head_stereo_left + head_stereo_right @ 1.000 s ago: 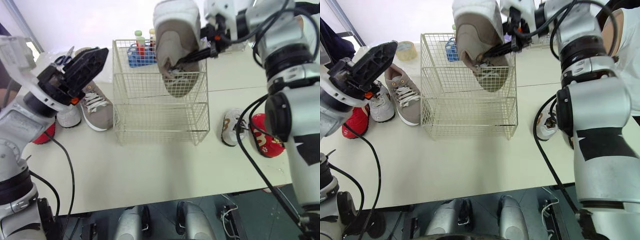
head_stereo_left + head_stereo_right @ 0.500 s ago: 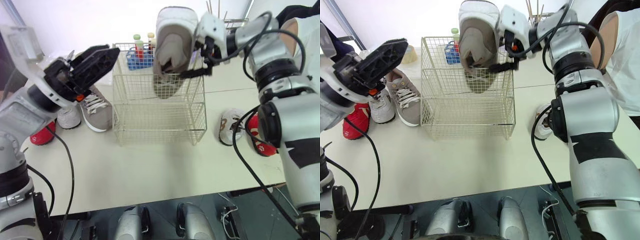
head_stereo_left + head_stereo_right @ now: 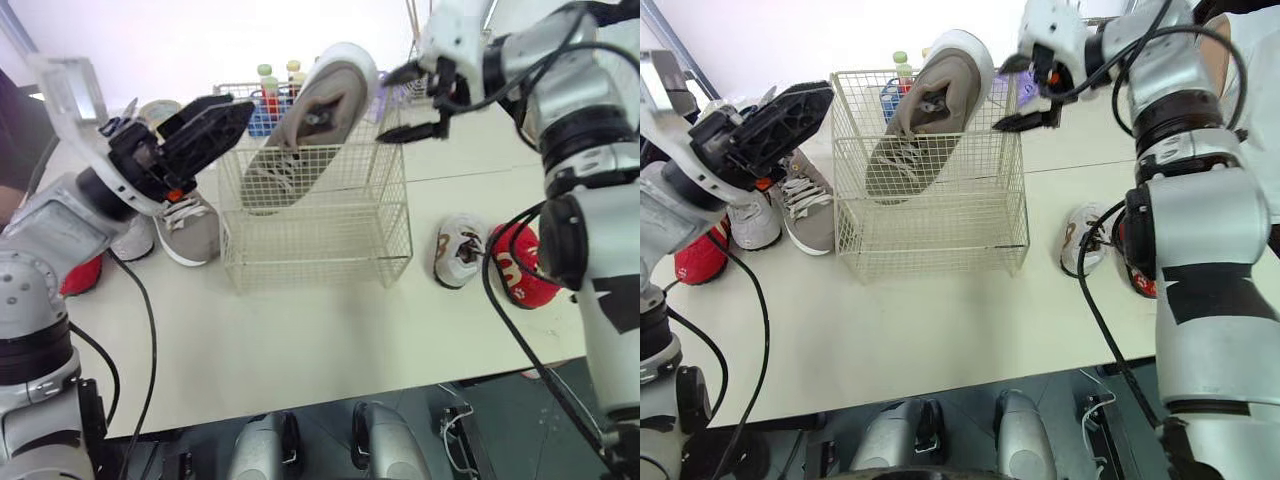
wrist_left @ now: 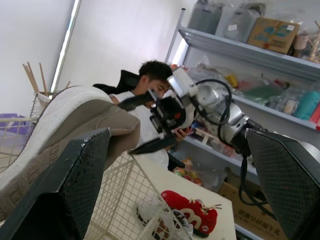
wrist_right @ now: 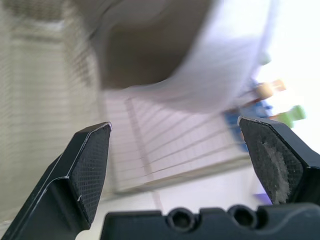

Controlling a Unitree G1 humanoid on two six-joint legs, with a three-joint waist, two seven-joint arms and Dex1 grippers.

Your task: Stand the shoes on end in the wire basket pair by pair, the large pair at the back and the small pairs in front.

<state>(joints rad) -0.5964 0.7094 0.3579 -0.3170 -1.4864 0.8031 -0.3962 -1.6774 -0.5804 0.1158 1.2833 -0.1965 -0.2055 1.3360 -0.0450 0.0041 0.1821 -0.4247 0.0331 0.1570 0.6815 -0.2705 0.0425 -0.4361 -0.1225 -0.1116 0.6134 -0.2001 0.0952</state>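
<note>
The white wire basket (image 3: pixel 330 235) stands mid-table. A large tan shoe (image 3: pixel 305 130) leans slantwise in it, toe down toward the basket's left side, heel and white sole sticking up above the rim. My right gripper (image 3: pixel 400 102) hangs open just right of the heel, apart from it. My left gripper (image 3: pixel 225 125) is open at the basket's upper left edge, close to the shoe's toe end. The matching tan shoe (image 3: pixel 190 228) lies on the table left of the basket. In the left wrist view the leaning shoe (image 4: pixel 65 125) is just past my left finger.
Left of the basket lie a small white shoe (image 3: pixel 135 238) and a red shoe (image 3: pixel 80 275). On the right lie another small white shoe (image 3: pixel 458 250) and a red shoe (image 3: pixel 525 265). A blue tube rack (image 3: pixel 265 112) stands behind the basket. A person (image 3: pixel 1250 70) sits at far right.
My right gripper has let go of the large shoe and drawn off to the right. The shoe has tipped toe-down to the left in the basket. My left gripper has come closer.
</note>
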